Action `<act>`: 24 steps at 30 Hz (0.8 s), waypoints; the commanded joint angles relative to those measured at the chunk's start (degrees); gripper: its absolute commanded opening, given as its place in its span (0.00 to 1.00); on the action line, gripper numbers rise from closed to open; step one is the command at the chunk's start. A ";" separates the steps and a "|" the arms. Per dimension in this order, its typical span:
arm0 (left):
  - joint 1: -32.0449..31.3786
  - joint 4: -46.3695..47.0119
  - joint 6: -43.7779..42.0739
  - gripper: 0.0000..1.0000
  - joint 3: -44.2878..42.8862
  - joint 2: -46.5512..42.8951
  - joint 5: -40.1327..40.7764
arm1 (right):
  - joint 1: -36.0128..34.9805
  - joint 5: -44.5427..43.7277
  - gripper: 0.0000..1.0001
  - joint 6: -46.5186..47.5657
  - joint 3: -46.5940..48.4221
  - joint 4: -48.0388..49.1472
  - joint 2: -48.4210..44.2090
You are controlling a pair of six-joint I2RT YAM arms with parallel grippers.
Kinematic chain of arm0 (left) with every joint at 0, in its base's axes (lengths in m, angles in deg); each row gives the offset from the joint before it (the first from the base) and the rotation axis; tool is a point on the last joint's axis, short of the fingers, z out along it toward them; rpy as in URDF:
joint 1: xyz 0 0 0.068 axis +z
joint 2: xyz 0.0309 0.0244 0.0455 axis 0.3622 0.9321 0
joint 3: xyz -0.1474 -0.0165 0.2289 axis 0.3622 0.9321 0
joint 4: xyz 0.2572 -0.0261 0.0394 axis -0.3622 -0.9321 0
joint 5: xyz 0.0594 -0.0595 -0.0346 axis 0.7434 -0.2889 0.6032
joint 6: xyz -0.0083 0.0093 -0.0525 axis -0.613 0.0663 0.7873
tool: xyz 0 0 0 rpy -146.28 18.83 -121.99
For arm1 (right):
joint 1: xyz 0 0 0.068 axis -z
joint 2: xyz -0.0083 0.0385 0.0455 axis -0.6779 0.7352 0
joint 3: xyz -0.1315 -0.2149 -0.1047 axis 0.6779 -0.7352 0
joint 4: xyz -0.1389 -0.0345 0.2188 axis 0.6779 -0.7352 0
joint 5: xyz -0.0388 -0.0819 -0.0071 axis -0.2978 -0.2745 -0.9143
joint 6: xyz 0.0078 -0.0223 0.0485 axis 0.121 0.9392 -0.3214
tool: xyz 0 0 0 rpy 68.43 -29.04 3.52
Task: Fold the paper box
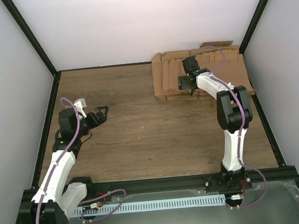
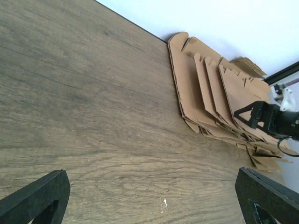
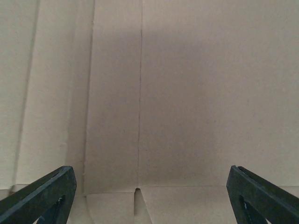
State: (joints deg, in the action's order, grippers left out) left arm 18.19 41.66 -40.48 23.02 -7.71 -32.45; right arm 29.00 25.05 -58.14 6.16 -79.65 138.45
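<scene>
since no sheet has left the pile of blanks (image 1: 170,78) at the tabletop's (image 1: 151,133) far right corner, folding hasn't begun; right claw (image 3: 149,169) hangs spread just above a flat creased paper box (image 3: 187,93) there, left claw (image 1: 100,114) spread, empty.

One worktop (image 1: 141,139). One pile of cardboard blanks (image 1: 172,76), its sheets too overlapped to count. Two arms, left arm (image 1: 55,172) and right arm (image 1: 231,147). Two end effectors, left end effector (image 1: 98,114) and right end effector (image 1: 188,85).
</scene>
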 commanded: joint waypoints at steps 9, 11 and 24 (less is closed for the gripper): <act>-0.03 -0.37 -1.23 1.00 -1.34 -1.52 1.38 | -2.18 -10.69 0.91 1.71 7.68 -5.90 5.87; -0.02 -0.52 -1.31 1.00 -1.28 -1.62 1.59 | -2.44 -11.75 0.91 2.14 7.93 -6.25 6.45; -0.03 -0.85 -2.00 1.00 -1.54 -1.77 1.83 | -4.78 -10.00 0.93 3.88 7.28 -7.70 6.95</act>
State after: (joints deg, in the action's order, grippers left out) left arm 18.19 41.26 -41.27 22.95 -8.63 -30.89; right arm 25.51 15.81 -55.02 11.93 -85.11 144.48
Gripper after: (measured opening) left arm 0.999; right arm 0.935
